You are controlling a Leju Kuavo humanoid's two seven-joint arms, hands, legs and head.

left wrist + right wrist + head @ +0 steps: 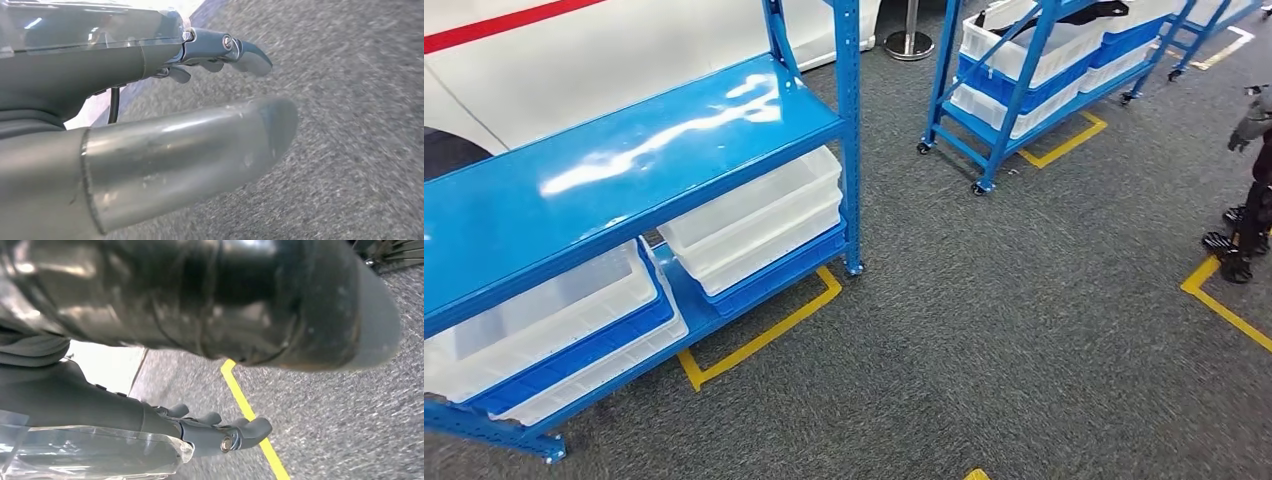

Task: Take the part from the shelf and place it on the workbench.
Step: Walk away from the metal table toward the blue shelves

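Blue steel shelf (624,150) at near left, upright on grey carpet, seen obliquely from above. Glossy bare top deck with reflections; lower tier loaded with stacked white bins (754,215) and blue bins (574,350), side by side, with a gap between the two stacks. Contents of bins not discernible. Second blue shelf (999,125), on castors, well apart behind, likewise stacked with white and blue bins.

1. I see a glossy bright blue shelf (634,150) holding translucent white bins (759,225) stacked on blue ones.
2. The carpet (1024,330) is speckled dark grey, crossed by yellow floor tape (764,335).
3. A second blue rack (1024,80) carries white and blue bins.
4. My left hand (200,100) is matte grey.
5. The white panel (574,50) behind has a red stripe.
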